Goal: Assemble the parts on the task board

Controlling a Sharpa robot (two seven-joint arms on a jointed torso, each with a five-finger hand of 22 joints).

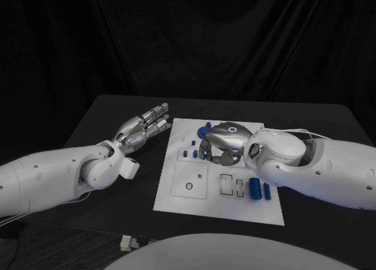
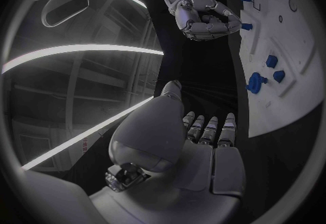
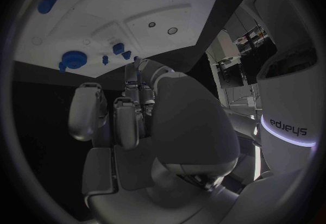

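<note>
At mid-bench, task board lying flat on black bench, long side running away from robot. On board's far end: round blue part near far edge, small blue pieces in a short row just nearer. Toward near right corner: blue cylinder lying beside a slimmer blue bar, both next to rectangular cut-outs. On near left portion: raised square panel with small ring marking.

Over board's middle, right robot hand palm down, fingers curled in toward board surface; in left wrist view, a small blue piece seen at fingertips, apparently pinched, though contact hard to confirm. From right wrist view, fingers bent forward above board, with round blue part and small pieces beyond them.

Left of board, left robot hand raised off bench, fingers straight and held side by side, holding nothing, just beside board's left edge without touching it.
</note>
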